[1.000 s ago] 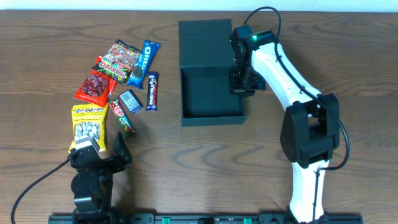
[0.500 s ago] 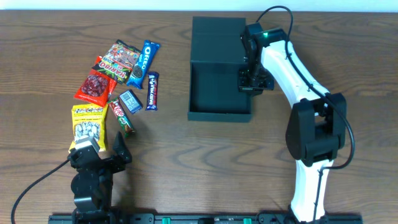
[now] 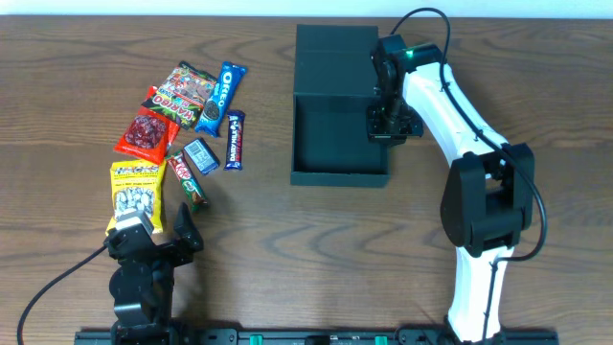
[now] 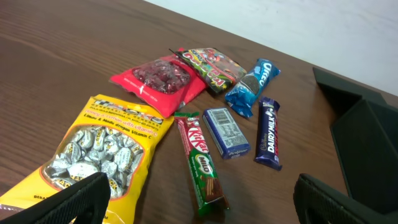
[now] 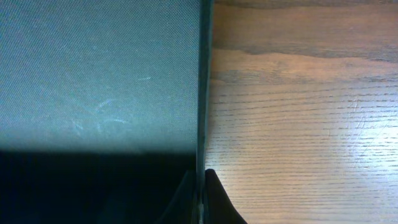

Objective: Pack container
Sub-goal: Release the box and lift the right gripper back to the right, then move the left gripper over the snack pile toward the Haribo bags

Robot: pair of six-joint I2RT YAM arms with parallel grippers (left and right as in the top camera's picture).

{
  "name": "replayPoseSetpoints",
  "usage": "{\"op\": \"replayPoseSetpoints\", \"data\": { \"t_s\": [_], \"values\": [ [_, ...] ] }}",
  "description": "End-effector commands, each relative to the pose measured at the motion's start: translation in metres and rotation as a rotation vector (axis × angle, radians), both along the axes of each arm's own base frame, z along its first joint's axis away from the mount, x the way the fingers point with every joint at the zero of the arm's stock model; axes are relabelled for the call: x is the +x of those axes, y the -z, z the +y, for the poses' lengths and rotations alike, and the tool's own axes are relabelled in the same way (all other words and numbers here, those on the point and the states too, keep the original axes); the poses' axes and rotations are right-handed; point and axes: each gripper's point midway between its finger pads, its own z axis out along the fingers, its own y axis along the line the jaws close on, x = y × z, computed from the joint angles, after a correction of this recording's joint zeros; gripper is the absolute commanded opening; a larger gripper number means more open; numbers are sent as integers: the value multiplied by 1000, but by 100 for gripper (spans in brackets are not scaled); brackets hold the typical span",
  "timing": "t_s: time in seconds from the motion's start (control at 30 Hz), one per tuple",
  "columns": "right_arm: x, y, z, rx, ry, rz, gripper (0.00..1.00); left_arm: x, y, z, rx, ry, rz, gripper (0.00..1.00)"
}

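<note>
The container (image 3: pixel 340 174) is a dark grey-green square box, open, with its flap lid (image 3: pixel 335 57) folded back at the far side. My right gripper (image 3: pixel 388 120) is shut on the box's right wall; in the right wrist view its fingers (image 5: pixel 214 199) pinch the thin wall edge (image 5: pixel 202 93), with the dark inside to the left and bare table to the right. My left gripper (image 3: pixel 153 235) is open and empty near the front left edge. In the left wrist view it (image 4: pixel 202 208) hovers just short of the snacks, and the container (image 4: pixel 367 137) shows at the right.
Snack packets lie left of the box: a yellow bag (image 3: pixel 136 196), red bag (image 3: pixel 146 134), Haribo bag (image 3: pixel 187 91), Oreo pack (image 3: pixel 218 96), Dairy Milk bar (image 3: pixel 236 139), small blue packet (image 3: pixel 200 154) and green-red bar (image 3: pixel 187 180). The yellow bag (image 4: pixel 102 149) lies nearest my left gripper.
My right gripper has dragged the container a little to the right and away, then stopped. The left arm and the snacks have not moved.
</note>
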Motion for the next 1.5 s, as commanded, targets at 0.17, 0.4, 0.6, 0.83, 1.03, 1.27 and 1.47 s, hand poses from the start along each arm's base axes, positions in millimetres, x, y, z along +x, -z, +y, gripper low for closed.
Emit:
{"op": "replayPoseSetpoints", "data": {
  "t_s": [0.17, 0.4, 0.6, 0.83, 1.03, 1.27, 1.47],
  "values": [
    [-8, 12, -9, -48, -52, 43, 83, -1, 11, 0, 14, 2, 26, 95],
    [-3, -66, 6, 75, -73, -116, 99, -1, 11, 0, 14, 2, 26, 95],
    [25, -194, 7, 161, -237, -590, 99, -1, 11, 0, 14, 2, 26, 95],
    [21, -270, -2, 182, -258, -839, 99, -1, 11, 0, 14, 2, 26, 95],
    [6, -287, -3, 187, -262, -867, 99, -1, 11, 0, 14, 2, 26, 95],
    [-8, -284, 4, 197, -285, -830, 99, 4, 0, -7, -102, 11, -31, 95],
    [-27, -275, 25, 319, -334, -749, 99, 1, 1, -48, -295, 197, -11, 95]
  ]
}}
